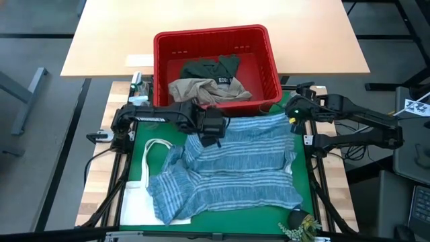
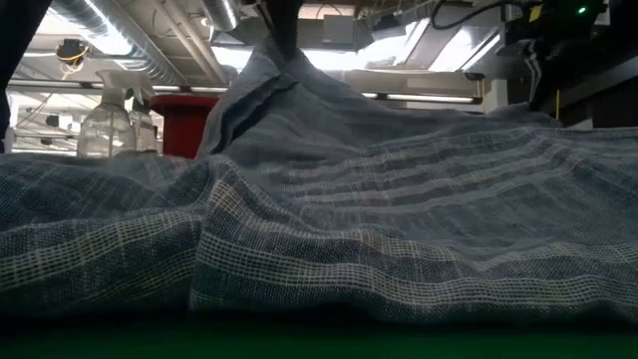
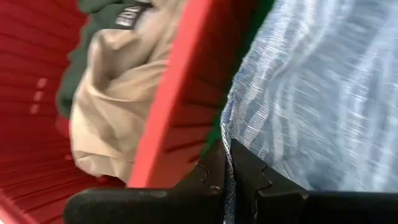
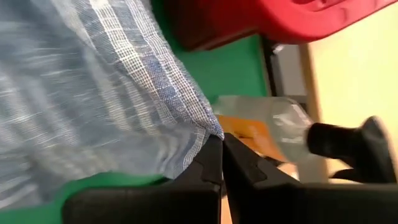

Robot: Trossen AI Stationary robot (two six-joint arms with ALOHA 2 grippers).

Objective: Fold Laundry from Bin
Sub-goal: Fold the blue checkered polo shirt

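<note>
A blue-and-white striped garment [image 1: 235,168] lies spread over the green mat [image 1: 138,144]; the low view shows it as rumpled cloth [image 2: 329,219] drawn up at its far side. My left gripper [image 1: 210,139] is shut on its far left part and my right gripper [image 1: 293,119] is shut on its far right corner. Just beyond them stands the red bin [image 1: 215,37]. In it lie a beige garment [image 1: 201,89] and a dark green one [image 1: 213,67]. My left gripper pinches an edge of the striped garment [image 3: 229,134] between its two fingers, slanting down from above. The cloth rises to a peak at the fingers [image 2: 274,60] and the rest lies on the mat. My right gripper pinches the garment's corner [image 4: 210,127] between its two fingers, slanting down. That corner is lifted off the mat and the cloth slopes down from it.
A flat white tote bag [image 1: 156,149] lies at the mat's left, partly under the striped garment. Clear bottles [image 2: 105,125] stand at the far left beside the bin. A small dark object and a sprig [image 1: 299,223] sit at the near right corner. A light wooden table [image 1: 107,40] lies behind.
</note>
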